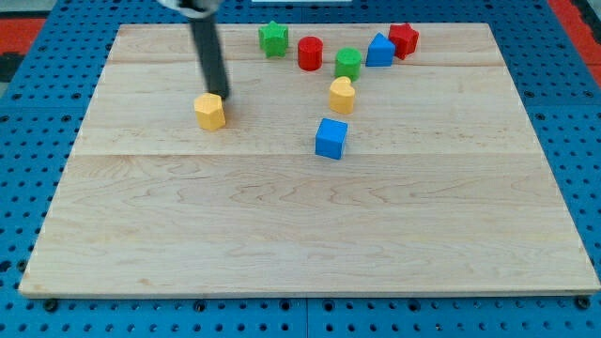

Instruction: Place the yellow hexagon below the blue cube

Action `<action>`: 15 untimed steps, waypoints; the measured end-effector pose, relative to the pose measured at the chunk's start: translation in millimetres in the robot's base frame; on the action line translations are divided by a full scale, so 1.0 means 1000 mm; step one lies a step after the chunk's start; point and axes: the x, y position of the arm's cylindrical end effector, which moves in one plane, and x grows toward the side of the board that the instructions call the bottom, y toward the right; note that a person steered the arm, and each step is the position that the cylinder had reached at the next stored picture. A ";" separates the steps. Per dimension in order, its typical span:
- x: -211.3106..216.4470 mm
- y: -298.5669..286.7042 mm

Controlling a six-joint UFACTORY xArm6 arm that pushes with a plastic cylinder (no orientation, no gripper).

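The yellow hexagon (210, 111) lies on the wooden board (282, 225) left of centre. The blue cube (331, 138) sits near the middle, to the right of the hexagon and slightly lower in the view. My rod comes down from the view's top, and my tip (223, 95) touches the hexagon's upper right edge. A second yellow block (342, 95), rounded on top, lies just above the blue cube.
Near the view's top stand a green star (273, 38), a red cylinder (310, 53), a green block (348, 63), a blue block (379, 50) and a red block (404, 38). Blue pegboard (582, 141) surrounds the board.
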 end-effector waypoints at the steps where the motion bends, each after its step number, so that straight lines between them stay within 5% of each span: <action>1: 0.040 0.032; 3: -0.017 -0.001; 5: 0.040 -0.029; 6: -0.004 -0.040; 8: 0.039 -0.064; 9: 0.053 0.014; 11: -0.018 -0.057; 12: 0.016 -0.078; 14: 0.073 0.000; 15: 0.024 -0.064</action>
